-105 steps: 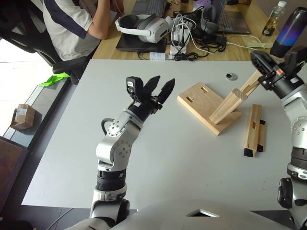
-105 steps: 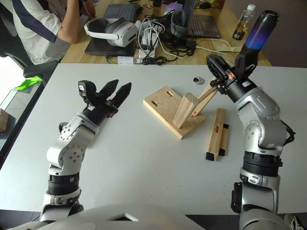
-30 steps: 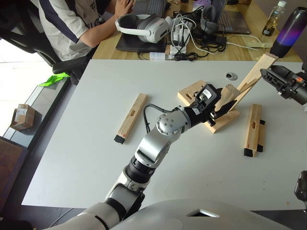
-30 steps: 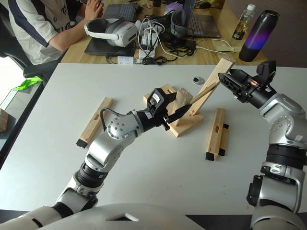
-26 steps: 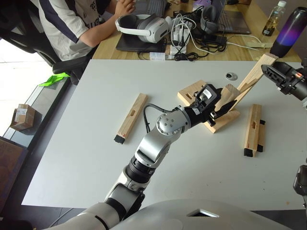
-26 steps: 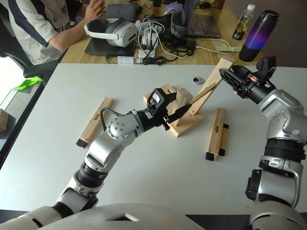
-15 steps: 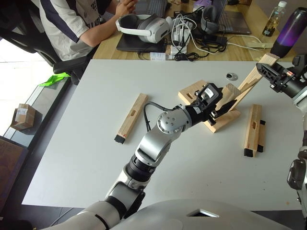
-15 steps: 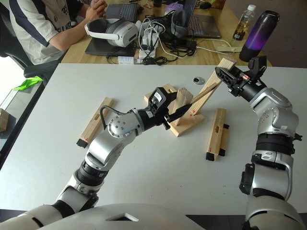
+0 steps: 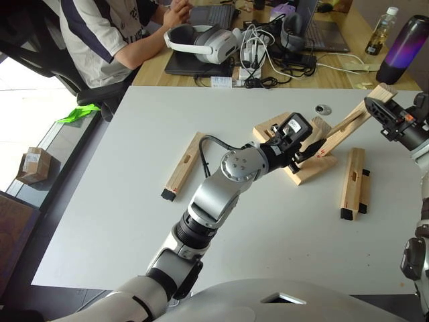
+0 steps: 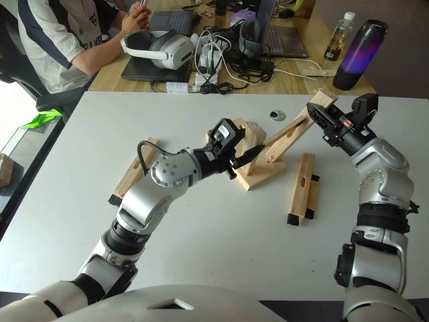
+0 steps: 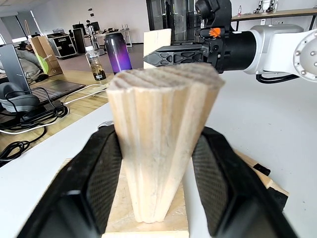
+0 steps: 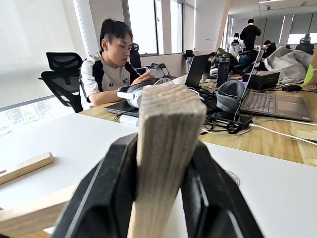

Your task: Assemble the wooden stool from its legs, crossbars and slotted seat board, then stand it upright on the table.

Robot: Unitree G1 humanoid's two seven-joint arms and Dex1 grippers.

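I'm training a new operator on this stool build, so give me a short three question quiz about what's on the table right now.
1. True or false: the left gripper is shut on a stool leg resting on the seat board.
2. What does the right gripper hold? A) a bottle B) the upper end of a tilted leg C) a headset
3. Fill in: the lone slotted leg lies to the seat board's ___, by the robot's sides.
Key: 1 true; 2 B; 3 left.
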